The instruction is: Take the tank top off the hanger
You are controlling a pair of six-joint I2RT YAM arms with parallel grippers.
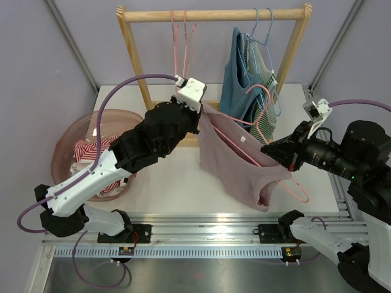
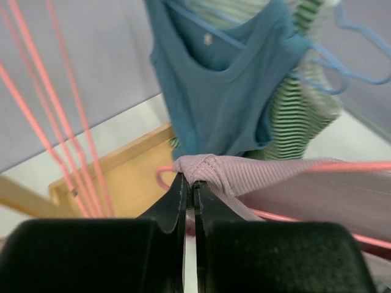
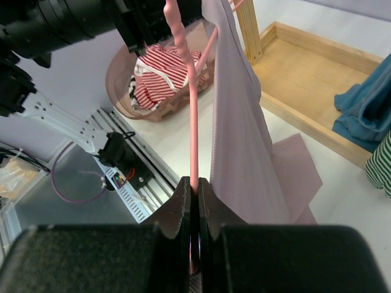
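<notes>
Left gripper (image 2: pixel 189 188): fingers pinched shut on a shoulder strap of the tank top (image 1: pixel 226 166), at the lower centre of the left wrist view.
Right gripper (image 3: pixel 194 183): fingers clamped shut on a rod of the pink hanger (image 3: pixel 192 122), at the bottom centre of the right wrist view.
Where the top is: centre of the overhead view, stretched between the two grippers in front of the rack (image 1: pixel 214 13). It is not yet off the hanger, and its lower edge hangs clear of the table.
Step in hand: likely peeling the gripped strap off the hanger's end.
Doing it well: hold the hanger steady with the right gripper. Draw the strap outward along the hanger arm and past its tip, not straight across it, so the ribbed cloth does not snag or stretch.
Watch for: the blue top (image 2: pixel 226 91) hanging just behind, which could get caught.
Long axis: slanted in the overhead view, from the strap at upper centre down to the hem at lower right.
Pointing: strap end toward the left gripper, hem toward the lower right.
</notes>
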